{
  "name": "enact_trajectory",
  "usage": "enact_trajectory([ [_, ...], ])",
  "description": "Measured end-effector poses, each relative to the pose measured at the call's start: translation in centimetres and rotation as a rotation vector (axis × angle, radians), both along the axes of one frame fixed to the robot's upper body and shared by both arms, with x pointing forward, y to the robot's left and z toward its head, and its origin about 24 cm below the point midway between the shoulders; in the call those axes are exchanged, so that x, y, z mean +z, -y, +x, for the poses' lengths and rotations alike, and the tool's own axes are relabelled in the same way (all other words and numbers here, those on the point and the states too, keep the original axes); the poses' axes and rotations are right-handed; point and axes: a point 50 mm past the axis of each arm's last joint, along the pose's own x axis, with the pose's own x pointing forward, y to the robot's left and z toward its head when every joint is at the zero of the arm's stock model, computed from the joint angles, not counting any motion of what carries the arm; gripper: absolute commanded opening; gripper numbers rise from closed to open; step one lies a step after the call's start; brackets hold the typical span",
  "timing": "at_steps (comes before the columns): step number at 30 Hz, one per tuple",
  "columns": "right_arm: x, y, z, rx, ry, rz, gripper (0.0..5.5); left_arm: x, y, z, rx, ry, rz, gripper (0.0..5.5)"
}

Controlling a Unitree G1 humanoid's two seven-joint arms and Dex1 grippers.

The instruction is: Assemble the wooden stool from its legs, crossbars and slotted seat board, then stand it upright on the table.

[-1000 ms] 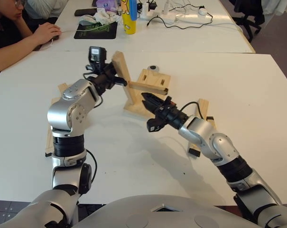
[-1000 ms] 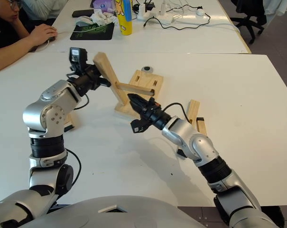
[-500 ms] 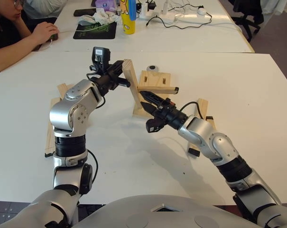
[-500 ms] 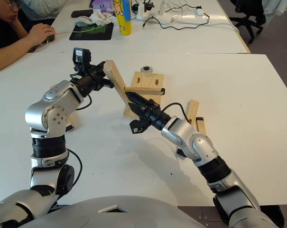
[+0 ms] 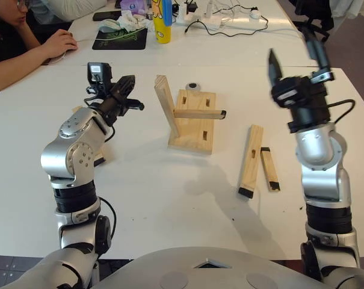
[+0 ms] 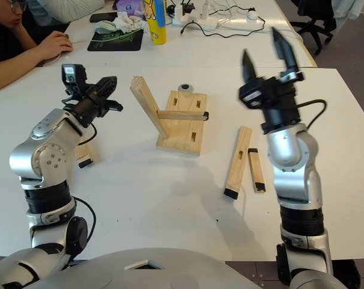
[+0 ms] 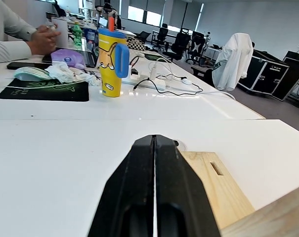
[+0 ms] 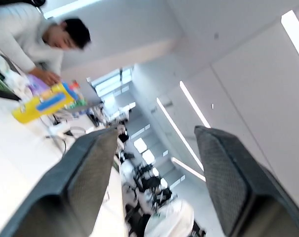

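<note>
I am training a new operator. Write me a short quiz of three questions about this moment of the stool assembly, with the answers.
1. True or false: the right claw holds a wooden piece.
2. How many loose pieces lie on the table on the robot's right of the seat board?
3. Which claw is shut? A) the left claw B) the right C) both

Key: 1. False: it is open and empty. 2. Two: a long leg and a short crossbar. 3. A.

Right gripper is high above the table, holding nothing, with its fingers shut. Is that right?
Not quite. The right gripper is high above the table and holds nothing, but its fingers are open, spread wide apart, not shut. The right eye view shows this, and the right wrist view shows the same gap.
</note>
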Motion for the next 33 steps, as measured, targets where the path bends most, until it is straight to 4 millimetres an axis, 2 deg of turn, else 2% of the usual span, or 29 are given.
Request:
enact_trajectory([
  [2, -1.1, 1.6, 0.7, -0.047, -0.122, 0.166, 2.89, 0.3, -0.7, -0.7, 0.018, 0.013, -0.016, 0.00],
  [4, -2.5, 2.3, 1.4, -0.058, -0.243, 0.322, 2.89, 0.6, -1.2, -1.6, 0.027, 0.035, -0.031, 0.00],
  [10, -4.4, 0.6, 1.9, 0.065, -0.318, 0.530, 2.89, -0.4, -2.4, -3.3, 0.049, 0.054, -0.003, 0.00],
  [16, -5.7, 1.2, 1.5, 0.042, -0.333, 0.639, 2.89, -2.8, -4.7, -6.6, 0.170, 0.021, 0.072, 0.00],
  [22, -7.2, 0.9, 0.9, 0.016, -0.359, 0.698, 2.89, -4.5, -7.4, -9.6, 0.334, 0.049, 0.201, 0.00],
  [25, -7.7, 0.7, 0.6, 0.008, -0.370, 0.706, 2.89, -6.1, -8.2, -10.8, 0.359, -0.015, 0.238, 0.00],
  [29, -7.7, 0.8, 0.3, -0.005, -0.363, 0.709, 2.89, -7.5, -9.1, -11.5, 0.365, -0.087, 0.275, 0.00],
  [33, -7.6, 1.1, 0.1, -0.019, -0.355, 0.706, 2.89, -7.4, -9.0, -11.0, 0.340, -0.073, 0.293, 0.00],
])
